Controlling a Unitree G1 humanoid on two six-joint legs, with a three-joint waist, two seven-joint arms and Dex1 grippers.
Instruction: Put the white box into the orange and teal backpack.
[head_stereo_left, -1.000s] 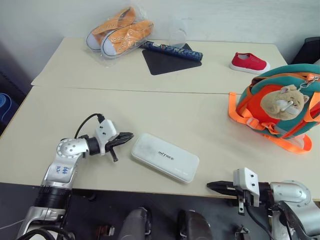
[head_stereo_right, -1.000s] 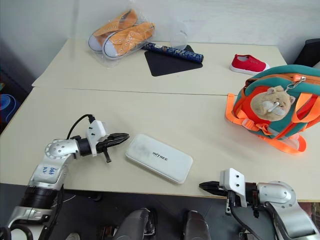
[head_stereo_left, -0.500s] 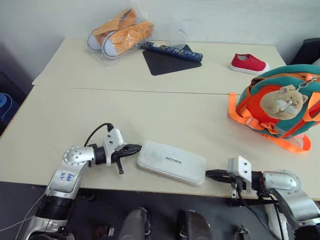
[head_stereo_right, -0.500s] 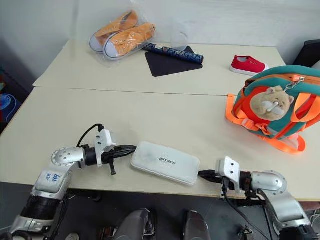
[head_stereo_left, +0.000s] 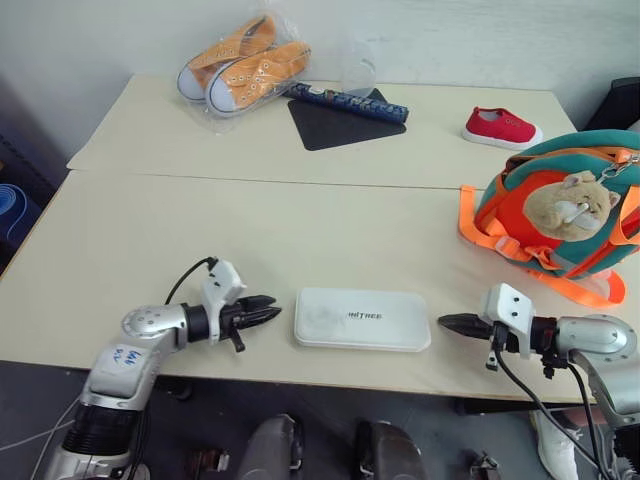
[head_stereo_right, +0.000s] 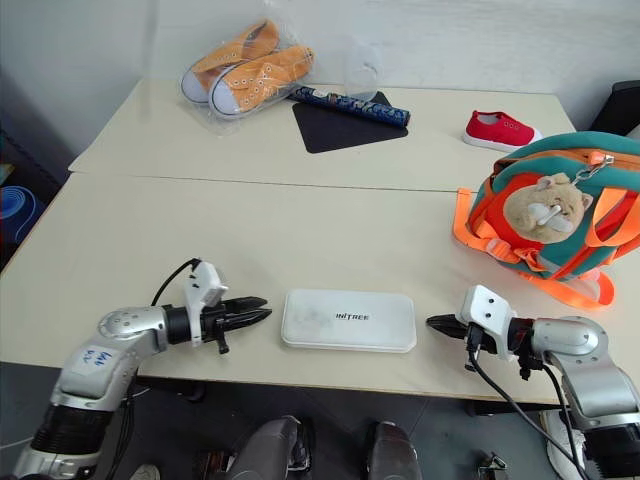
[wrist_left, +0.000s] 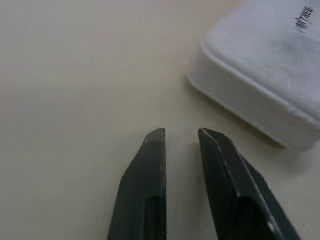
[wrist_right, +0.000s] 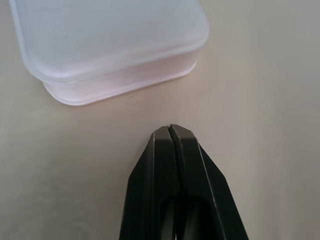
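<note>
Flat white rectangular box (head_stereo_left: 362, 319) on beige table (head_stereo_left: 300, 230), left gripper (head_stereo_left: 272, 310) slightly spread beside it, right gripper (head_stereo_left: 445, 321) pressed together, teal-and-orange rounded backpack (head_stereo_left: 555, 215) well apart, clear bag (head_stereo_left: 240, 60) holding orange sneakers (head_stereo_left: 255, 72).

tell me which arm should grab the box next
Probably the left: its gripper has fingers slightly parted, beside the box. The right gripper is shut, though nearer the backpack.

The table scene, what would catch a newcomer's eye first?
Probably the white box, lying flat near the table's front edge with a gripper pointed at each short end: the left gripper slightly open, the right gripper shut, neither touching it. Next, the orange and teal backpack at the right edge.
</note>
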